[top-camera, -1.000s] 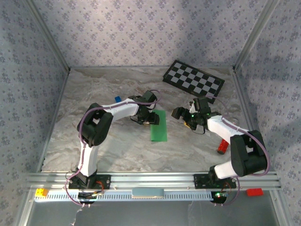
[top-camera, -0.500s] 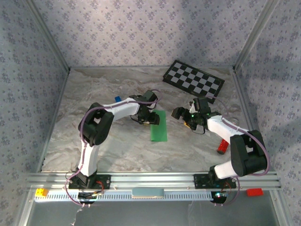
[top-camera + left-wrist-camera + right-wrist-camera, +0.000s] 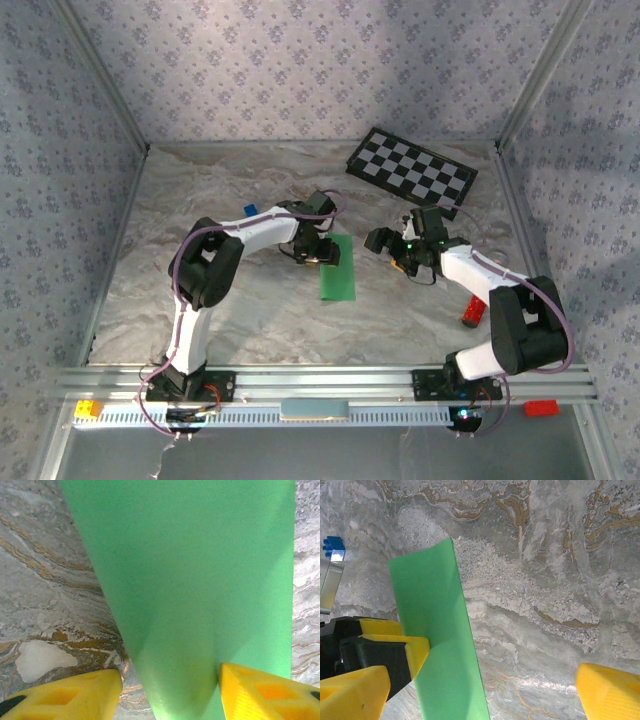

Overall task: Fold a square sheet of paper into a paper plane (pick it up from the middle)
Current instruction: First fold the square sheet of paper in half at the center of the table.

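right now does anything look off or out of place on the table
Nothing is spilled or damaged. The green paper lies as a narrow folded strip with the left hand at its left long side. Stray red blocks sit by the right arm and on the front rail.

white-black arms, yellow-tipped tools

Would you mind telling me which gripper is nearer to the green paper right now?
Left. The left gripper sits at the green paper, its fingers straddling its left long edge. The right gripper hangs open off to the paper's side, apart from it.
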Tool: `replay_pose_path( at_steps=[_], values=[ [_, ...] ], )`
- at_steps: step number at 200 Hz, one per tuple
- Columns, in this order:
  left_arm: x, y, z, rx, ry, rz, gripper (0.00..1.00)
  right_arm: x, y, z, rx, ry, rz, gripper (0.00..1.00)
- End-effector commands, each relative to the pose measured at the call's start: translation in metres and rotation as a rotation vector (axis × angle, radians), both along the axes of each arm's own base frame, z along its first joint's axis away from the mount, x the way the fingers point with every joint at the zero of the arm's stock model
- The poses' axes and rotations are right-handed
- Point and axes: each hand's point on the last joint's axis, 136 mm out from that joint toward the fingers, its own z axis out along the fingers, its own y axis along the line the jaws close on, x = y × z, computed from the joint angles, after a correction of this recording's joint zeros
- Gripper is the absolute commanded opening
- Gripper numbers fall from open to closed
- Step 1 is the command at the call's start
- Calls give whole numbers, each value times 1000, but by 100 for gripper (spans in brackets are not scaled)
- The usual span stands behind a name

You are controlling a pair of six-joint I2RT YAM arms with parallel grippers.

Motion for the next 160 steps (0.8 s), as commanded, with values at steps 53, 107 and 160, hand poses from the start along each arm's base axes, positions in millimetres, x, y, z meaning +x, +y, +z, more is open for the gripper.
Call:
replay_pose_path(
  at_steps=[53,107,160],
  values=[
    [-7,8,-54,92,41,-13,57,-4,0,-8,-13,28,2,97],
    [-8,8,-55,94,44,-8,57,-4,7,-7,16,15,29,85],
    [-8,8,-56,97,45,-11,57,-6,38,-5,93,13,163,17]
  ],
)
